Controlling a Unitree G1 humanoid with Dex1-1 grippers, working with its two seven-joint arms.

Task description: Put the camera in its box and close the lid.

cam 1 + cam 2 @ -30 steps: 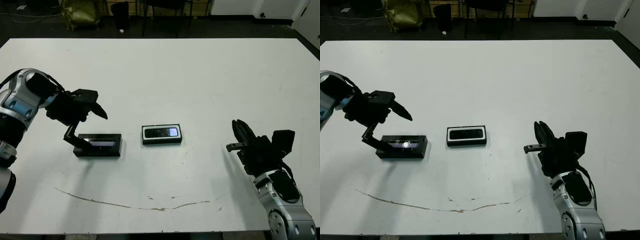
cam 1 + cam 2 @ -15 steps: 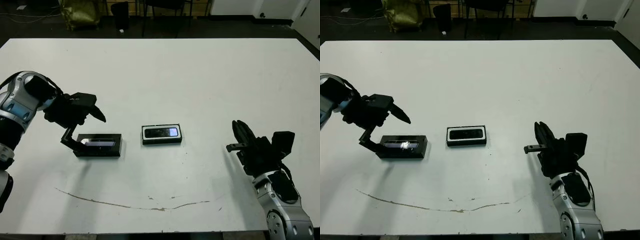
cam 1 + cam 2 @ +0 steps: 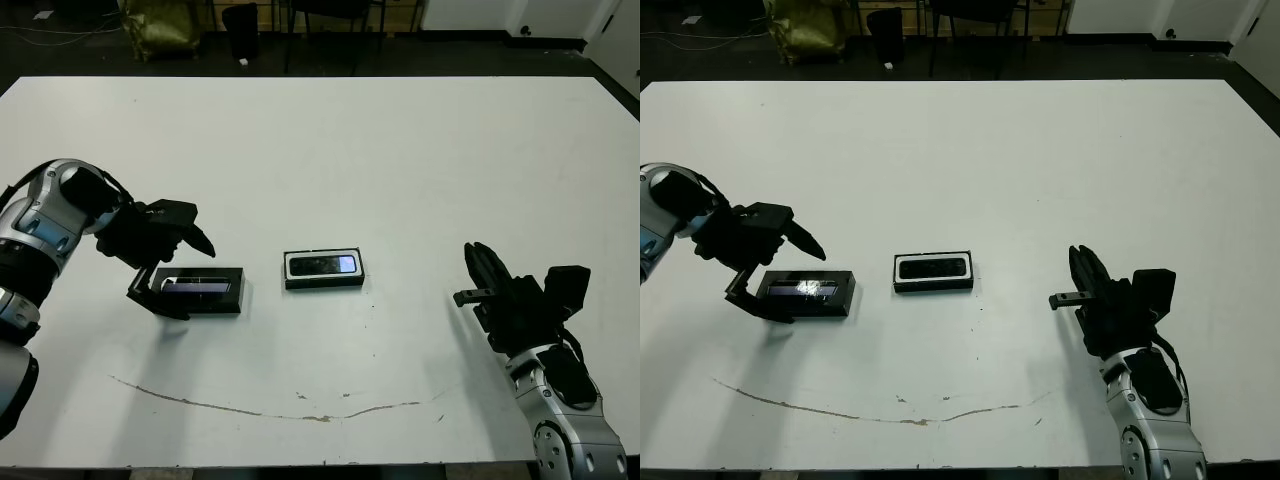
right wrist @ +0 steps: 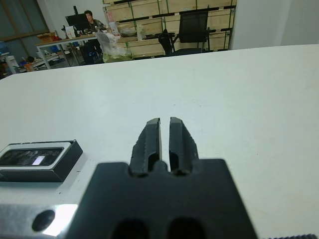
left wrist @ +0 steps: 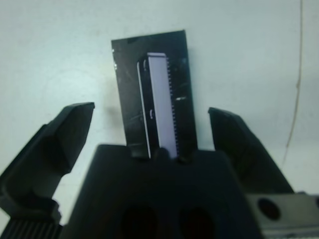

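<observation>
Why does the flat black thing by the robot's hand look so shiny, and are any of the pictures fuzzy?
In the right eye view the lid has a glossy strip that catches the room light as a bright speck. In the left wrist view that strip shows pale and washed out, and the open left gripper looks soft and blurry up close. The right wrist view is sharper.

Bare table (image 3: 400, 160) lies all round the box (image 3: 323, 269); the lid (image 3: 202, 290) sits apart, beside it.

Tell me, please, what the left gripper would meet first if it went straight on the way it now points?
Most likely the lid: it lies flat on the table, in line between the open fingers of the left gripper. How near it is, I cannot judge.
</observation>
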